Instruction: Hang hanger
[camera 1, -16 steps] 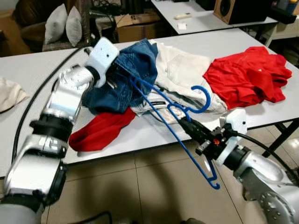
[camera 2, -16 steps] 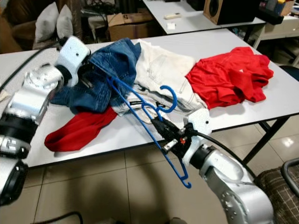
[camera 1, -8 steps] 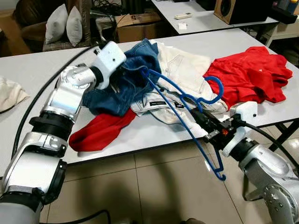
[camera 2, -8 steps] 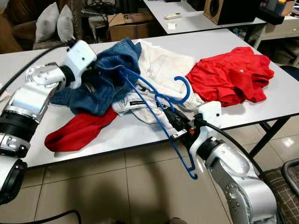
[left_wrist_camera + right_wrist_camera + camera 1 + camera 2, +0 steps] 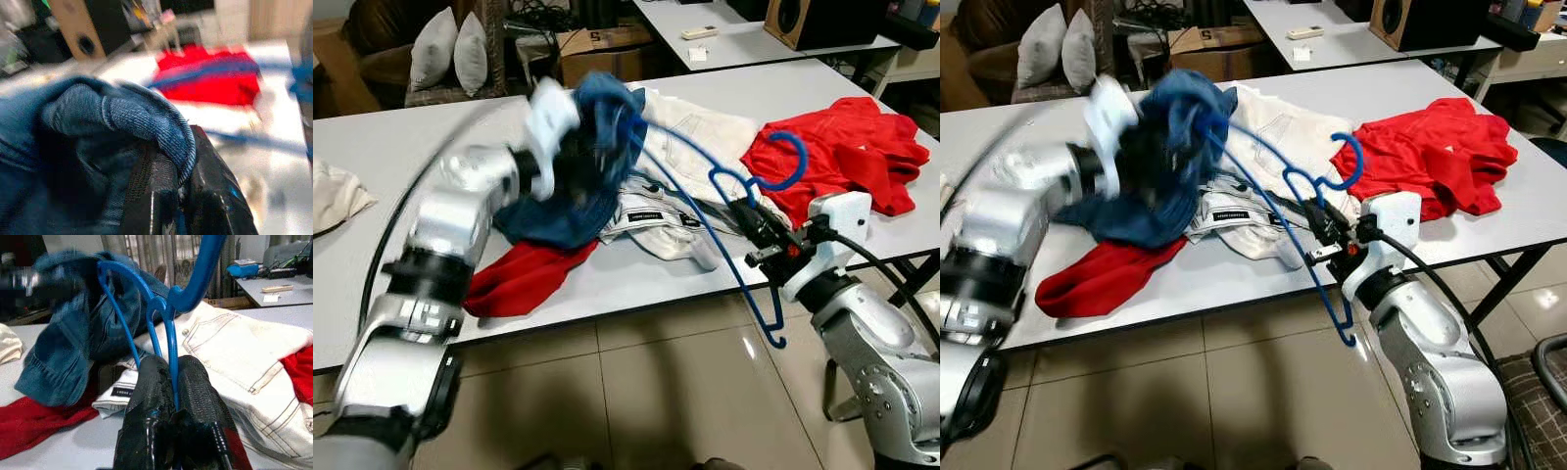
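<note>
Looking down from the head cameras, the blue hanger (image 5: 705, 211) slants over the white table's (image 5: 372, 147) front edge, its hook raised before the red garment (image 5: 847, 157) and its lower end hanging past the edge. The right gripper (image 5: 751, 217) pinches the hanger just below the hook. The left gripper (image 5: 597, 127), blurred, lifts the blue denim garment (image 5: 573, 191) above the white jeans (image 5: 700, 137) and a red cloth (image 5: 524, 279).

Left wrist view: black fingers (image 5: 156, 205) are closed on a denim fold.

Right wrist view: both fingers (image 5: 195, 382) clamp the hanger's wire, whose far end reaches into the raised denim.
</note>
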